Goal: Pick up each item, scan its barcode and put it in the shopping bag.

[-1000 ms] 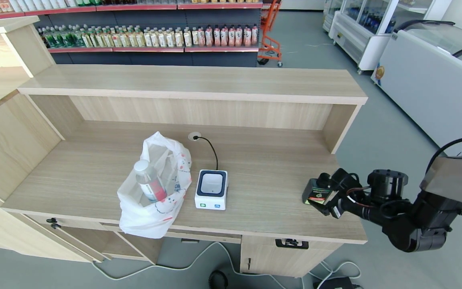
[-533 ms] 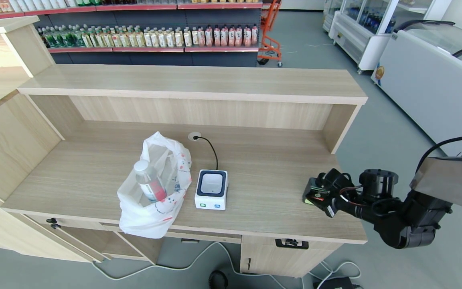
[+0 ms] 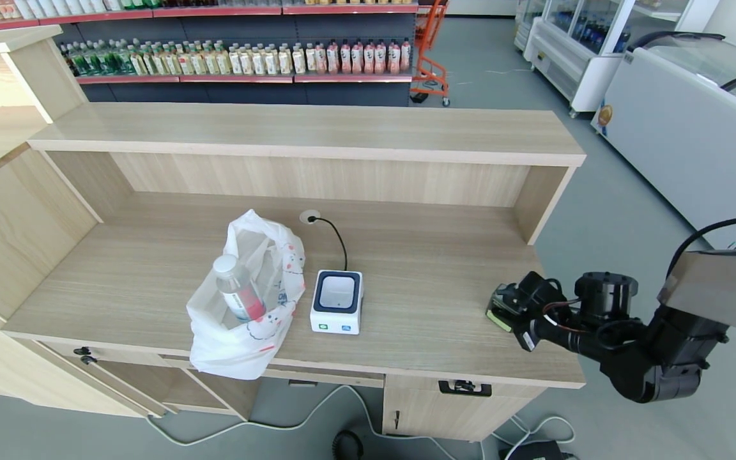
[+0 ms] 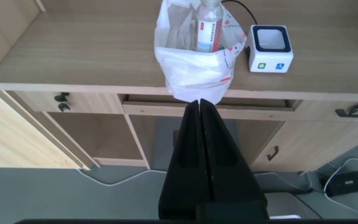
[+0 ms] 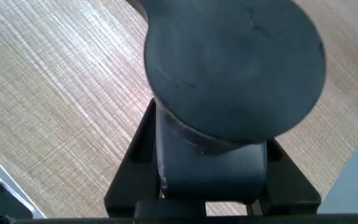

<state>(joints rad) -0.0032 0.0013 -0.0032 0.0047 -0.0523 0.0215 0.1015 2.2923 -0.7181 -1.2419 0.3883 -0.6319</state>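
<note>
Item 1. Left claw: fingers pressed flat together, gripping nothing. It hangs off the front edge of the counter, in line with the bag.

Item 2. Shopping bag: thin white plastic standing at the counter's front edge, its lower part drooping over the lip. The mouth is open upward. I judge it soft and shapeless, likely to fold or slide if pushed, so goods should be lowered into it and not dropped.

Item 3. Bottle: clear with a red label, leaning inside the bag. Already packed, by the look of it.

Item 4. Scanner: small white box with a dark window facing up, just beside the bag. Its cable runs back to a hole in the counter.

Item 5. Right claw: closed on the handle of a dark handheld scanner over the right end of the counter, well apart from the white scanner. The wrist view shows the fingers on either side of the handle, below its wide round head. I cannot tell whether the handheld scanner touches the wood.

Handling, as I judge it: the handheld scanner is rigid and smooth, with a wide head and a narrower handle, probably light, and apt to twist or slip in a two-finger hold. The best grip is around the handle, with the scanner's own window left uncovered.
</note>
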